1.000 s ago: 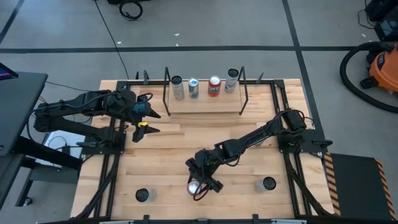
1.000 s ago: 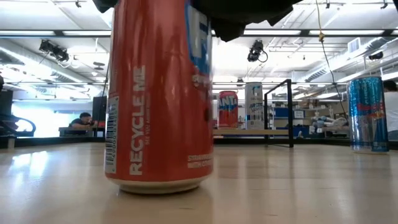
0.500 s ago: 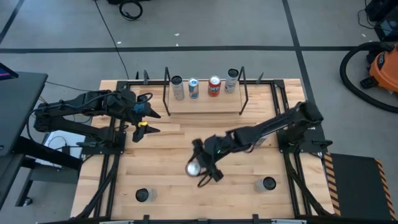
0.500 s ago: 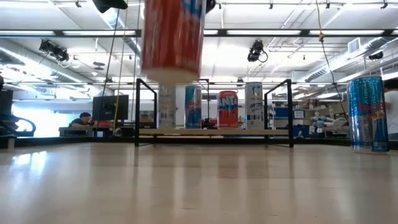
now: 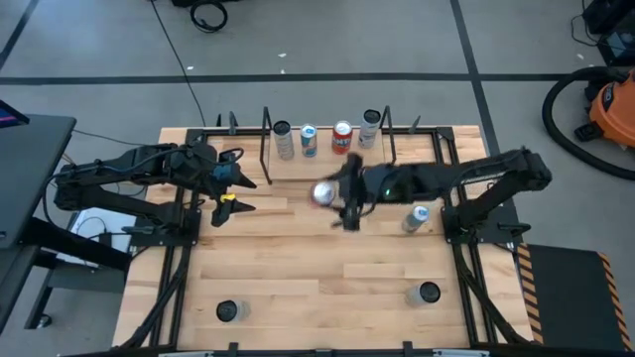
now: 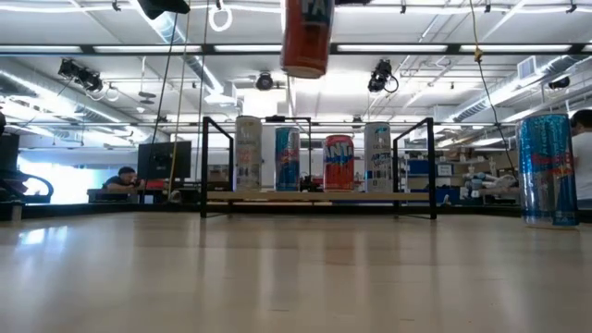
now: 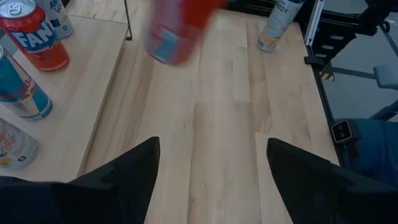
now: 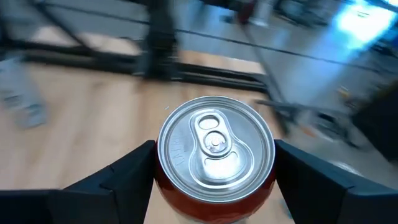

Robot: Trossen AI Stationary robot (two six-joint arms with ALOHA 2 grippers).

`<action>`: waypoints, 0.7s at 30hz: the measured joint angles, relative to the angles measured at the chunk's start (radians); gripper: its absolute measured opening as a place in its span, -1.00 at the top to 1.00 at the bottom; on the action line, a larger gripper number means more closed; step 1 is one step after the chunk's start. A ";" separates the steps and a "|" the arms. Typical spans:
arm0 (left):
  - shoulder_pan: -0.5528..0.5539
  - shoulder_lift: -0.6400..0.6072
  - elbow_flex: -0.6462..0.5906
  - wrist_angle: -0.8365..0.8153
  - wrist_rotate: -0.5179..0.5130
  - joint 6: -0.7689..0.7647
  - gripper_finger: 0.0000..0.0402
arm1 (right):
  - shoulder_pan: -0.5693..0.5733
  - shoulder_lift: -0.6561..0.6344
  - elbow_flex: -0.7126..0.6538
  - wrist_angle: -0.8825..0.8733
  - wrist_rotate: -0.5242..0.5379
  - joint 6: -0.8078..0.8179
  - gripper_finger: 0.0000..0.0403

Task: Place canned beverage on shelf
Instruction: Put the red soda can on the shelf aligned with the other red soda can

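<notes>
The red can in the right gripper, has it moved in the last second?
Yes. The red can went from the table's near edge up toward the shelf, held by the right gripper.

red can (image 5: 324, 192) held upright in the air just before the wooden shelf (image 5: 327, 166) bearing four cans.

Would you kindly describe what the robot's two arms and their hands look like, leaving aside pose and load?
Both arms are dark, jointed and slim, with black cabling along the links. The left hand carries a blue patch and a yellow marking at the base of a finger. The right hand has two broad, matte black, wedge-shaped fingers.
</notes>
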 joint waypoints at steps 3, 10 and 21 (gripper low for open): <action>0.000 0.000 0.000 0.000 0.000 0.001 -0.48 | -0.049 -0.023 0.000 -0.008 0.076 0.055 -0.47; 0.000 0.000 0.000 0.000 0.000 0.002 -0.48 | -0.177 -0.023 0.000 -0.053 0.148 0.232 -0.47; -0.002 0.000 0.000 -0.004 0.000 0.029 -0.48 | -0.232 0.031 -0.025 -0.153 0.166 0.397 -0.47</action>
